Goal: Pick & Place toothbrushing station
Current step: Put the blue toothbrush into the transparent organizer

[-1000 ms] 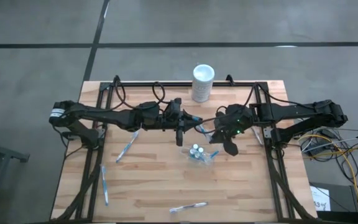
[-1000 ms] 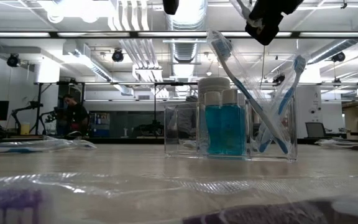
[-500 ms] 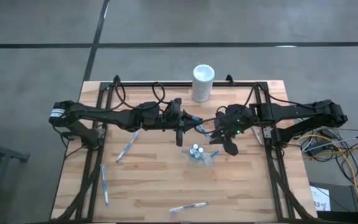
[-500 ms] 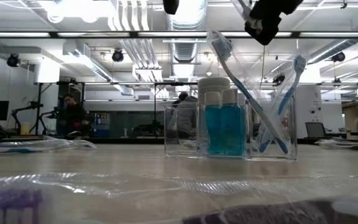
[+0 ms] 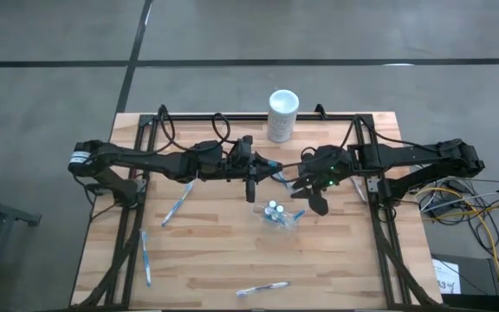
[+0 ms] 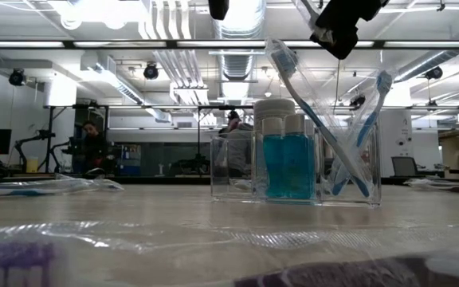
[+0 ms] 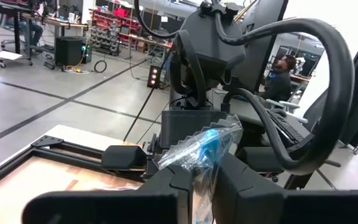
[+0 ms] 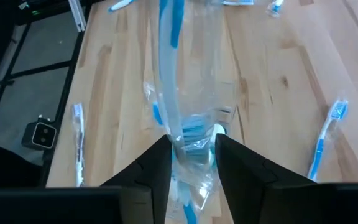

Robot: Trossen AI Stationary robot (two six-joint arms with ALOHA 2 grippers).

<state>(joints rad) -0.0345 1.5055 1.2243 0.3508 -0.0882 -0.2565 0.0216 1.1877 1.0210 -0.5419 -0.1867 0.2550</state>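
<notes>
Your left claw gripped a wrapped toothbrush; your right claw stood slack around the same toothbrush above the table.

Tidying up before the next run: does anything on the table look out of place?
Yes. Wrapped toothbrushes lie scattered flat on the table: one near the left edge, one at the front, one left of centre, away from the clear cup.

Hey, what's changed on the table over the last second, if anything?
Barely anything: the right gripper nudged slightly toward the left gripper, above the clear cup. A person in the background shifted. The left gripper, the cup's toothbrushes and teal tubes stayed put.
</notes>
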